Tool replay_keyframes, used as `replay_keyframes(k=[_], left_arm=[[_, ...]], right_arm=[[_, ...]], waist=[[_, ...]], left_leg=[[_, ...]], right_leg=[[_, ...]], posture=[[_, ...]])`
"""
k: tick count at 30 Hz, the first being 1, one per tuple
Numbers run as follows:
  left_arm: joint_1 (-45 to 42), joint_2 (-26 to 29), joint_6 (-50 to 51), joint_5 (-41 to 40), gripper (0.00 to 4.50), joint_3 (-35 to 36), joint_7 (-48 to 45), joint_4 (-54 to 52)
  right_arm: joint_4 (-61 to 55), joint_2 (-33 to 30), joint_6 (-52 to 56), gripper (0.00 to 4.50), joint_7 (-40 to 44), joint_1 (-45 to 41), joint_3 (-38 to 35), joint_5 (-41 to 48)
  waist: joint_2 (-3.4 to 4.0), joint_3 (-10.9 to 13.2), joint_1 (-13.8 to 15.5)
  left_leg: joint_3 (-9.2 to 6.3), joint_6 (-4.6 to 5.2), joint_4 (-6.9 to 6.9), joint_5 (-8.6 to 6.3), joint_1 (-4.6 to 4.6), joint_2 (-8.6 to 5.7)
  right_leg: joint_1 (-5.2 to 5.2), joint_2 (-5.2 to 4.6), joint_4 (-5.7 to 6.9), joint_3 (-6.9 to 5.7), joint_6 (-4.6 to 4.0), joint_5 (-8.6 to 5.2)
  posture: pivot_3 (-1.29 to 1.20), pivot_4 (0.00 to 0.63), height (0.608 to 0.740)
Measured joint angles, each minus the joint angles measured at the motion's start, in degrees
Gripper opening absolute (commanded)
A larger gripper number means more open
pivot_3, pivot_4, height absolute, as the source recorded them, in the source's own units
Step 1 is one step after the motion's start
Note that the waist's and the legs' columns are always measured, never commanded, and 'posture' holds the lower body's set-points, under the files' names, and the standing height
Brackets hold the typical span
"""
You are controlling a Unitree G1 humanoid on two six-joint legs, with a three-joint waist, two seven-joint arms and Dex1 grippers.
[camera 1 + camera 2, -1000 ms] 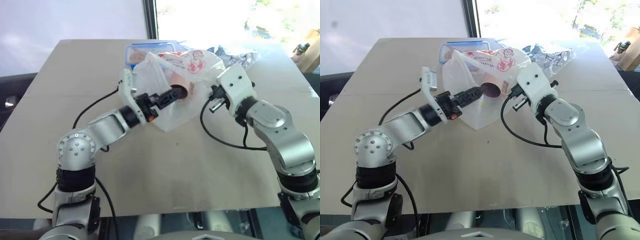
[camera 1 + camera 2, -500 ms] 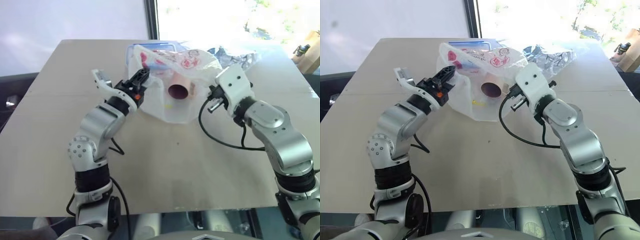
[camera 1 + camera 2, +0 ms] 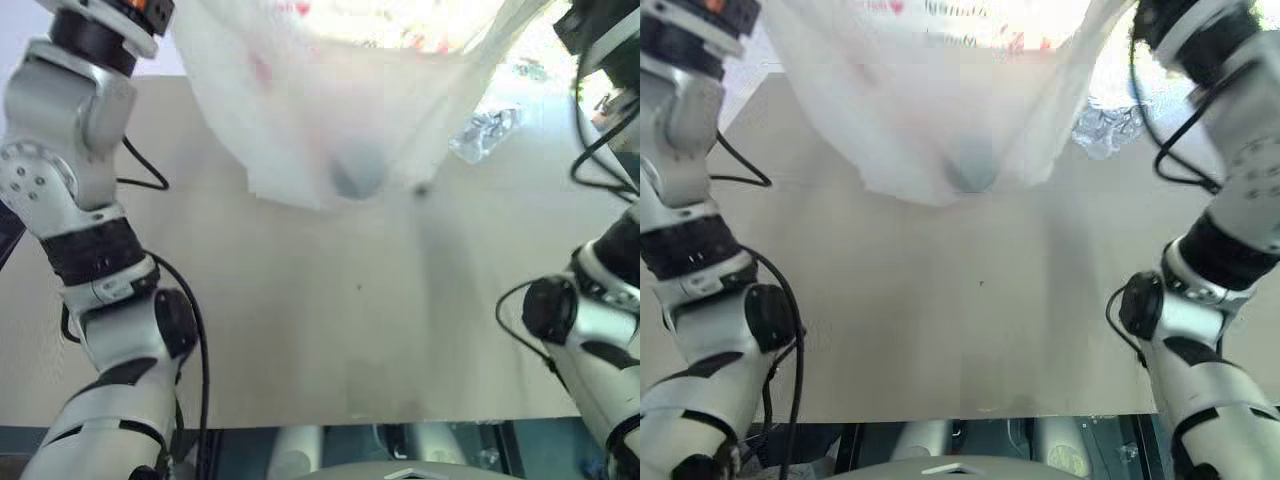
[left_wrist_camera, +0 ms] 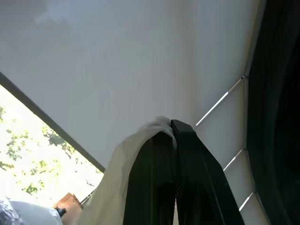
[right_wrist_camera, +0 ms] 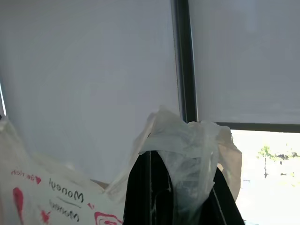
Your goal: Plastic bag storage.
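Both sets of fingers (image 4: 174,140) pinching the plastic bag (image 3: 330,110) clear of the surface (image 3: 330,300); keep your hands level.

The plastic bag (image 3: 330,110) is hung above the far half of the table (image 3: 330,330), clear of its top, stretched between the left gripper (image 4: 174,136) on the left and the right gripper (image 5: 180,140) on the right. A crinkly clear bag (image 3: 485,135) is laid on the table behind it, toward the right
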Motion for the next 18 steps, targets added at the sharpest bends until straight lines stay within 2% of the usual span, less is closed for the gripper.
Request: replay_keyframes(k=[8, 14, 16, 18], left_arm=[[0.74, -3.79, 4.99, 4.35, 0.09, -2.03, -3.03, 2.16], [10.42, -2.23, 12.78, 1.39, 0.09, -2.11, -2.02, -2.22], [15.78, -0.39, 15.13, 4.50, 0.09, -3.51, -4.17, -5.49], [18.38, -0.27, 15.12, 9.90, 0.09, -6.33, -5.94, -7.78]], right_arm=[[-3.15, -7.68, 6.83, 0.00, -5.68, 3.53, -5.28, 6.98], [-14.12, -8.91, 15.39, 0.00, -11.15, 11.69, -11.66, 20.13], [-20.06, -7.44, 15.74, 0.00, -13.92, 19.56, -12.80, 25.56], [-22.68, -6.62, 15.10, 0.00, -14.54, 26.39, -11.48, 26.18]], waist=[[0.03, 0.02, -0.98], [0.05, 0.02, -1.11], [0.01, -0.02, -0.95], [0.00, -0.02, -0.61]], left_leg=[[0.02, -0.01, -0.16, 0.01, -0.24, 0.12], [0.05, -0.01, -0.22, 0.01, -0.11, 0.21], [0.06, -0.01, -0.22, 0.01, 0.03, 0.18], [0.16, -0.01, -0.19, 0.01, 0.01, 0.11]], right_leg=[[-0.41, -0.04, 0.06, 0.24, 0.00, 0.00], [-0.42, -0.02, 0.14, 0.45, 0.00, 0.00], [-0.24, -0.01, 0.09, 0.43, 0.01, 0.00], [-0.21, -0.02, 0.08, 0.40, 0.01, 0.00]], posture=[[0.00, 0.150, 0.740], [0.00, 0.150, 0.740], [0.00, 0.150, 0.740], [0.00, 0.150, 0.740]])
